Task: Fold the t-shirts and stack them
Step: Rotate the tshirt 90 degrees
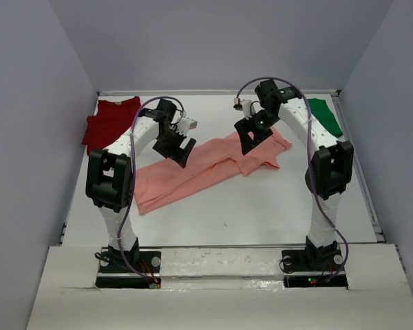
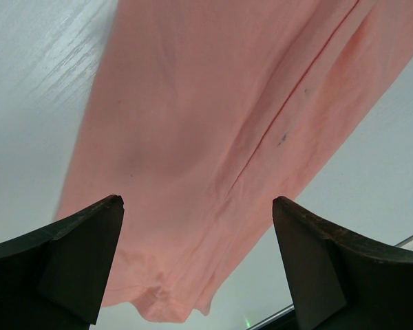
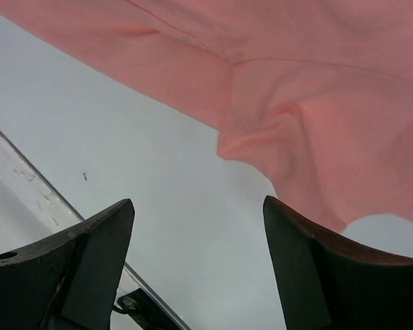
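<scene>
**Overhead view, read left to right.** The red shirt (image 1: 109,124) lies crumpled in the far left corner of the table (image 1: 261,206), reaching its left edge.

The left gripper (image 1: 177,148) is poised over the middle of the pink shirt (image 1: 206,168), with its jaws spread wide and nothing between them. In the left wrist view, both fingers (image 2: 82,247) stand well apart. Pink cloth with a long seam is spread beneath them, and none of it is pinched.

The pink shirt lies flat across the centre of the table as a long diagonal band. Its broad end is near the left arm's base, and its sleeved end lies far and to the right.

The right gripper (image 1: 253,135) is poised over that sleeved end, jaws likewise wide and holding nothing. In the right wrist view, a rumpled sleeve fold lies just beyond the right-hand finger (image 3: 316,268), and bare table shows between the two fingers. Neither gripper touches the cloth.

The green shirt (image 1: 326,115) sits in the far right corner, well apart from the pink shirt and partly hidden behind the right arm
</scene>
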Robot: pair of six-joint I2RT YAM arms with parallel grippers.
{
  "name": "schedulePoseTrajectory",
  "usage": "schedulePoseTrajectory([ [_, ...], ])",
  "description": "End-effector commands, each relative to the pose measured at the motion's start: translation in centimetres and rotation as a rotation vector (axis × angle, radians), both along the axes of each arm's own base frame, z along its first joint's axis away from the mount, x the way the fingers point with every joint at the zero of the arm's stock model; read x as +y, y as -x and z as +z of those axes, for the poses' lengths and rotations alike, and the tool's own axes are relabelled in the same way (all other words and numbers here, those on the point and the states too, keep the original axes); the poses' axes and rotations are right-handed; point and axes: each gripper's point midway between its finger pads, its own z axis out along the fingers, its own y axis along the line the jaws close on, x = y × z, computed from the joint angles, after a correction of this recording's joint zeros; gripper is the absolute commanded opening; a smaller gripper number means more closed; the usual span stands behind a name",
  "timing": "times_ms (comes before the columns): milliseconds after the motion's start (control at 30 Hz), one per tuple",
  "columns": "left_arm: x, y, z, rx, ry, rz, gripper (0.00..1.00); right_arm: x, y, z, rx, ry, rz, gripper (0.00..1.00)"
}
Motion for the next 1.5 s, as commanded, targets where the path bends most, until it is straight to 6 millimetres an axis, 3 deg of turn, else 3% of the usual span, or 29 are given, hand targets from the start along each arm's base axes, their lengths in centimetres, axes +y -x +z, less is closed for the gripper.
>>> schedulePoseTrajectory([
  [0, -0.4, 0.4, 2.6, -0.042, 0.033, -0.004, 0.99, -2.9, -2.1, -4.4, -0.026, 0.156, -0.086, 0.81],
  [200, -0.1, 0.7, 2.5, -0.047, 0.023, -0.004, 0.99, -3.8, -3.2, -9.1, 0.0, 0.238, -0.102, 0.8],
  [367, 0.1, 1.1, 2.0, -0.037, 0.013, -0.002, 0.99, -4.2, -3.9, -10.4, 0.012, 0.258, -0.117, 0.8],
  [467, 0.2, 1.1, 2.0, -0.042, 0.01, -0.002, 0.99, -4.2, -3.0, -11.0, 0.042, 0.254, -0.108, 0.8],
  [800, 0.1, 1.2, 1.7, -0.029, 0.016, -0.007, 0.99, -4.1, 3.0, -13.3, 0.218, 0.197, -0.071, 0.8],
  [967, 0.2, 1.3, 1.5, -0.023, 0.01, -0.007, 0.99, -4.5, 3.7, -14.2, 0.244, 0.216, -0.068, 0.8],
  [1133, 0.0, 1.6, 1.4, -0.016, 0.016, -0.009, 0.99, -5.2, 2.2, -14.9, 0.218, 0.276, -0.089, 0.81],
  [1467, 0.8, 1.8, 1.4, -0.038, -0.008, -0.007, 0.99, -2.9, -4.4, -12.0, 0.01, 0.189, -0.14, 0.83],
])
